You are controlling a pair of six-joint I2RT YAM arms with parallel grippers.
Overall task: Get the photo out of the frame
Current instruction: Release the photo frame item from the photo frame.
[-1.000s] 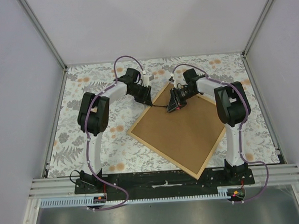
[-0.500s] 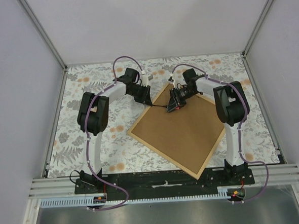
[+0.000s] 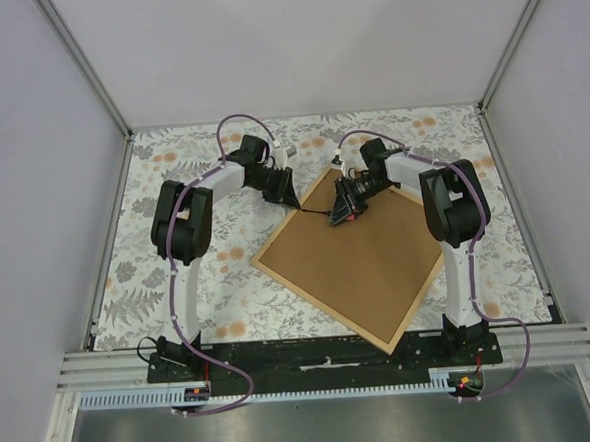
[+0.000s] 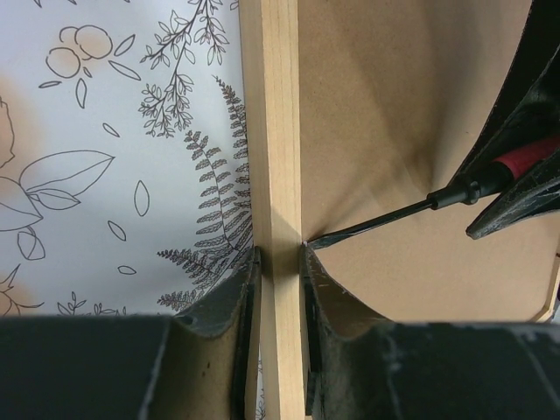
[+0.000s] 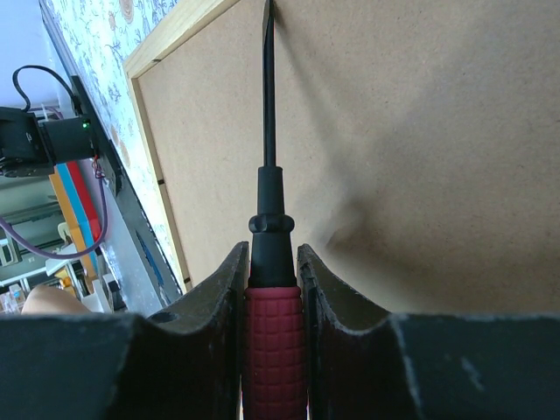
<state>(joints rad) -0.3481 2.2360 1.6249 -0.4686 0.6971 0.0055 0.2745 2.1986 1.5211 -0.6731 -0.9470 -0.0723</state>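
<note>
The frame (image 3: 368,267) lies face down on the table, brown back board up, turned like a diamond. My left gripper (image 3: 287,197) is at its upper-left edge, shut on the light wooden strip (image 4: 280,131), one finger on each side (image 4: 278,254). My right gripper (image 5: 271,249) is shut on a red-handled screwdriver (image 5: 273,332). Its black shaft (image 4: 376,219) slants down over the board (image 5: 420,157), and the tip meets the strip's inner edge right beside my left finger. The photo is hidden under the board.
A floral cloth (image 3: 178,278) covers the table around the frame. Grey enclosure walls stand at the left, right and back. A metal rail (image 3: 323,354) carrying both arm bases runs along the near edge, close to the frame's bottom corner (image 3: 388,348).
My left wrist has turned slightly in place at the frame's edge, and its jaws have narrowed a little on the strip. The right arm and the screwdriver have held still.
</note>
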